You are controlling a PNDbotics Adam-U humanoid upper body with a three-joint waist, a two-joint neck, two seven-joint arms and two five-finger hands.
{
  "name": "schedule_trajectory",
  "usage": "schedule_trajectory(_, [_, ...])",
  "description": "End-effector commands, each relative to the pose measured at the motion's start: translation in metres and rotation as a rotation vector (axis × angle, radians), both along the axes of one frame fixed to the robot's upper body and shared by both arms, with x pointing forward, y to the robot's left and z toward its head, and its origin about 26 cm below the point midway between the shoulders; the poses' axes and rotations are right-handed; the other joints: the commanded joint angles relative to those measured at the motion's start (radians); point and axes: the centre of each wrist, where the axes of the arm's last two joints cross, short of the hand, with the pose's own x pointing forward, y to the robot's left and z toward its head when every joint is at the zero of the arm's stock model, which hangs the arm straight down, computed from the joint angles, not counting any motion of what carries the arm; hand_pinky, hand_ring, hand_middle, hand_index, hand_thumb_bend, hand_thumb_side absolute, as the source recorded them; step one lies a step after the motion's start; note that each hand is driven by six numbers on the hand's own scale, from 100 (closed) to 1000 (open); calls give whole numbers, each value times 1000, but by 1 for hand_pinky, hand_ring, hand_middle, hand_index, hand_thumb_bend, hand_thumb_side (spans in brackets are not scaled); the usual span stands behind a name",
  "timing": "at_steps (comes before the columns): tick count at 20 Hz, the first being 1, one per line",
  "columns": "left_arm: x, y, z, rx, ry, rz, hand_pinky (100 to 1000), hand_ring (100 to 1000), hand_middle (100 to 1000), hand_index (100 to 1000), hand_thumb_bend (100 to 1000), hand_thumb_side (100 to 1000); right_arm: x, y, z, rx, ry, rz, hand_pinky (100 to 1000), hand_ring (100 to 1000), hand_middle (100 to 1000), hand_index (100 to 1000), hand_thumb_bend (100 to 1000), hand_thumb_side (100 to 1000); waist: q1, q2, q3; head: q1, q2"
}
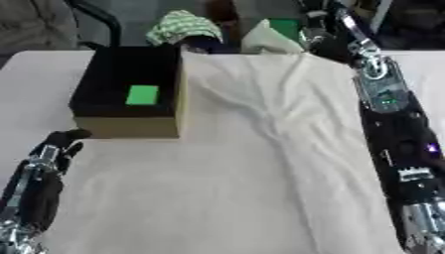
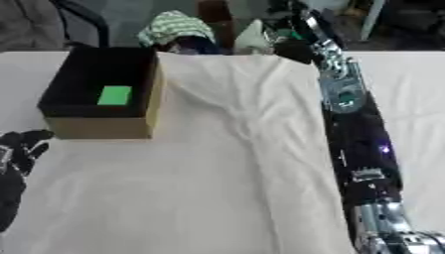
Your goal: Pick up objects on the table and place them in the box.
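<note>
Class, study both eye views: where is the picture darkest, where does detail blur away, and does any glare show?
Left eye view: the box interior is near black, only the green block reading clearly; the cloth is evenly lit, no glare. Right eye view: the right hand at the far edge smears into dark clutter; the left hand is soft-edged.

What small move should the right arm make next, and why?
Probably bring the right hand back from the far table edge toward the box. Its arm is stretched far out near a green thing, and the box already holds one green block. Whether it grips anything is hidden.
</note>
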Motion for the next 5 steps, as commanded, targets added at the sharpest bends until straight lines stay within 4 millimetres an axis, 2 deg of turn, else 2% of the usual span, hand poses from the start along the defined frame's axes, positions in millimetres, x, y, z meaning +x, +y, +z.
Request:
schedule_trajectory(1, [0,3,6,9,-23,11,1000,972,711,733,100,813,-4,-23,16,7,-33,-35,864,652,777,883,100,350,2,-19,-2,6,7])
schedule_trajectory(5, [0,4,6,12,-23,13,1000,972,711,732,100,814,-9,-40,8,27,-10,-66,866,650,774,881,100,373,3,-17,-8,8,12])
